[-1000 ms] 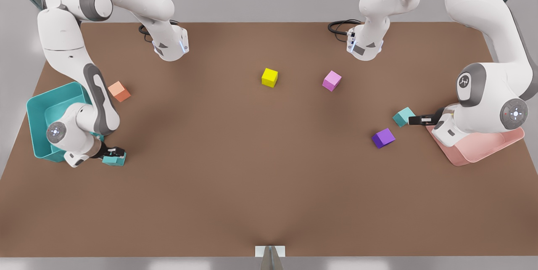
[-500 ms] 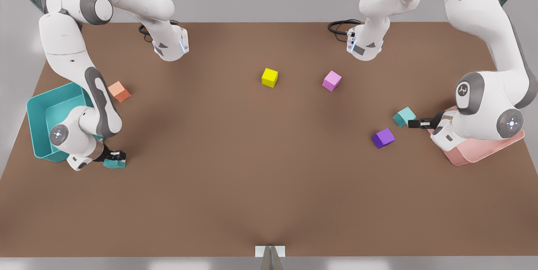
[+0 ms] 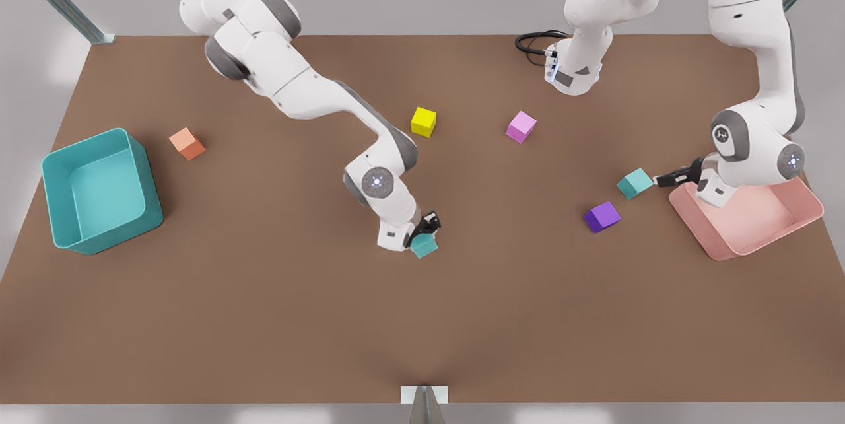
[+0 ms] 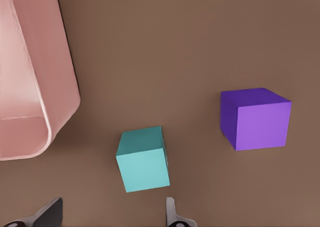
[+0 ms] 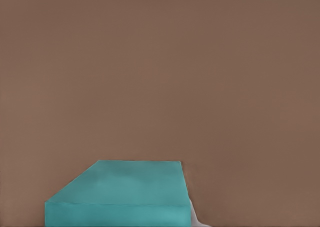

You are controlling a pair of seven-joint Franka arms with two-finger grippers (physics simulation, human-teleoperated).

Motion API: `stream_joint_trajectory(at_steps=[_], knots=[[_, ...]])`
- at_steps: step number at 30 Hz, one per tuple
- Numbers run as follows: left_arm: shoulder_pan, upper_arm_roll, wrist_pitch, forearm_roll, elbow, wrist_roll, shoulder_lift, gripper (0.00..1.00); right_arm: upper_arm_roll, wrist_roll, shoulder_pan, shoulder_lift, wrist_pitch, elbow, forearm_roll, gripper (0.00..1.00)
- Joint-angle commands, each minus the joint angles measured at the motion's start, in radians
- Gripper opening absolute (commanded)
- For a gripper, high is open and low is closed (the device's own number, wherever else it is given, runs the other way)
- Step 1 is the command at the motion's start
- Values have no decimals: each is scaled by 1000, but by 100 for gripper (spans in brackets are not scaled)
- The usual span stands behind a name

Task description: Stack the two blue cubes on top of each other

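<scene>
right gripper [image 3: 428,231] apparently grips a matte teal cube [image 3: 424,246]; left gripper [image 3: 662,179] open.

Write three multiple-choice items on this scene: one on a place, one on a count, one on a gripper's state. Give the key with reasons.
1. Where is the purple cube?
A. inside the teal bin
B. on the table near the free blue cube
C. on the yellow cube

2. How many small cubes are on view?
A. four
B. six
C. eight

3. What is the right gripper doing?
A. shut on a blue cube
B. open above the teal bin
C. holding the orange cube

Key: B, it lies beside that cube in the left wrist view; B, two blue, orange, yellow, pink, purple; A, the right wrist view shows teal at its fingers, while the left gripper is open.
</scene>
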Motion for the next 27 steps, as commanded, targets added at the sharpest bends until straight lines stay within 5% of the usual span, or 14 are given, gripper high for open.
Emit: stream_joint_trajectory(at_steps=[1,3,4,5,14,18,22,27], knots=[[1,2,112,-7,-14,-152,1,100,-24,995,43,42,-12,47,-51,42],[-4,2,115,-27,-24,-177,-1,100,-26,993,55,71,-12,72,-53,42],[-4,2,137,-38,-47,-177,-1,100,-26,992,55,77,-12,76,-57,51],[-4,1,168,-39,-71,-180,1,100,-26,990,55,77,-12,76,-59,100],[2,16,201,-98,-156,-307,-1,100,-8,954,-29,11,-116,138,-42,100],[-15,16,201,-99,-179,-315,-1,100,272,348,-544,-7,-527,221,58,100],[-24,16,210,-101,-185,-309,14,100,200,-324,-853,-4,-678,201,-155,100],[-24,16,226,-119,-192,-298,31,100,209,-518,-949,-455,-954,90,-146,100]])
